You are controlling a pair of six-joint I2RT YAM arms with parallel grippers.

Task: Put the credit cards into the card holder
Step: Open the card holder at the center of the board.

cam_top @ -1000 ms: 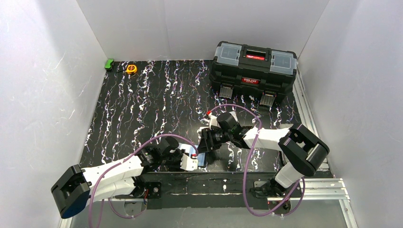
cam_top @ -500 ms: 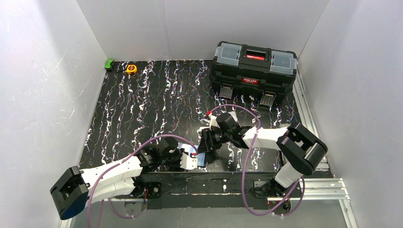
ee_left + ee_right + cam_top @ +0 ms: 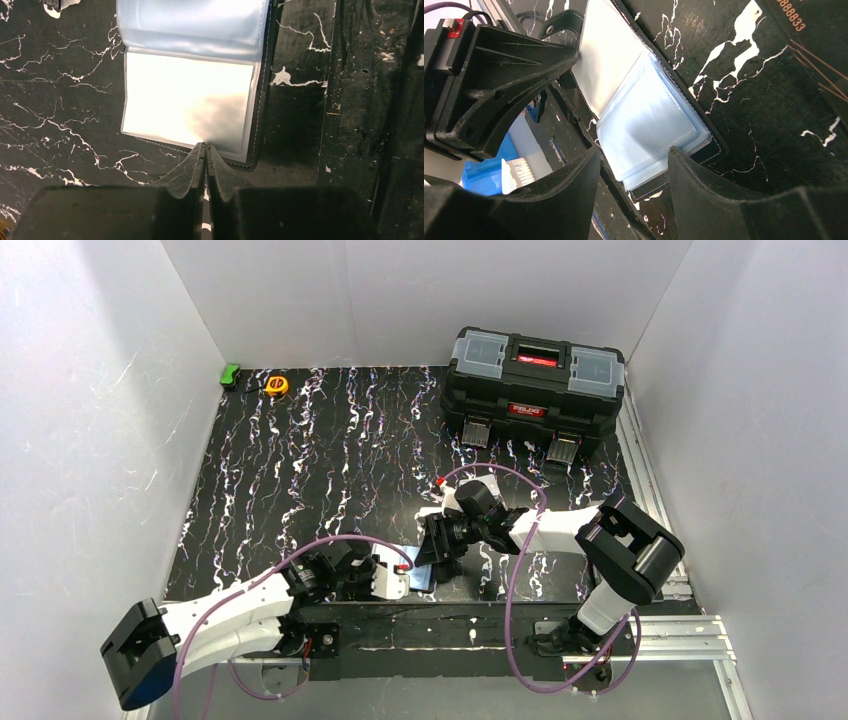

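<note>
Card holder (image 3: 190,107): open on the table (image 3: 60,100) between your arms | left gripper (image 3: 205,146): jaws closed at its near edge, grip unclear | right gripper (image 3: 634,152): half open astride the sleeves, empty | handling: likely light, floppy, slick; pinch the stiffer black cover.

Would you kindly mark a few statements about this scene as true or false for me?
1. The card holder lies open on the table. True.
2. The left hand is wide open. False: its fingers are pressed together at the holder's edge.
3. The toolbox is closed. True.
4. The right hand is shut. False: it is open, with a finger on either side of the holder's sleeves.
5. The tape measure sits beside the toolbox. False: it lies in the far left corner, by a green object.
</note>
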